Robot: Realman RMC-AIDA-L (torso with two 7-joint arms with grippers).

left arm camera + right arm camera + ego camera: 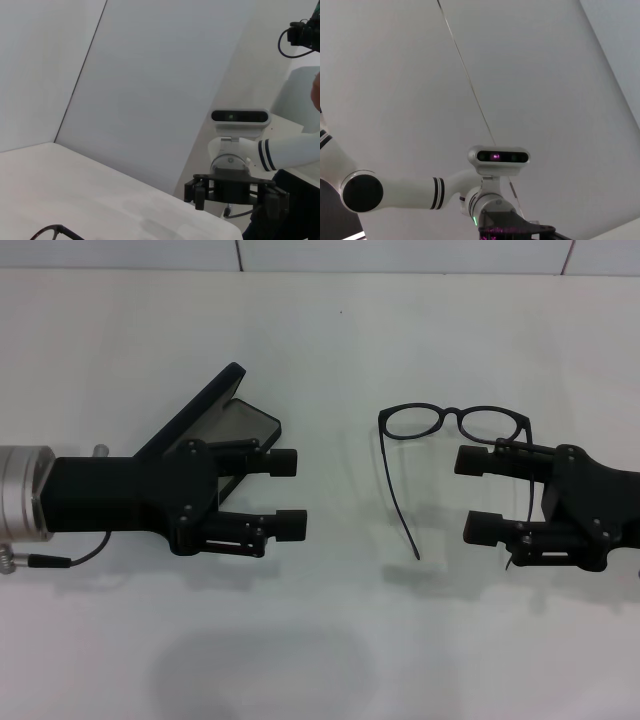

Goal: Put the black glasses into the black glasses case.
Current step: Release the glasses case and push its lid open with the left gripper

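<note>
On the white counter (330,640) the black glasses (455,425) lie unfolded, lenses far from the robot, one temple arm running under the right gripper (480,495), whose jaws stand wide and empty. Well apart, the black glasses case (215,410) sits open behind the left gripper (288,495), jaws also wide, holding nothing. The frame looks light, thin and easily bent, so the bridge or a rim seems the safest hold
</note>
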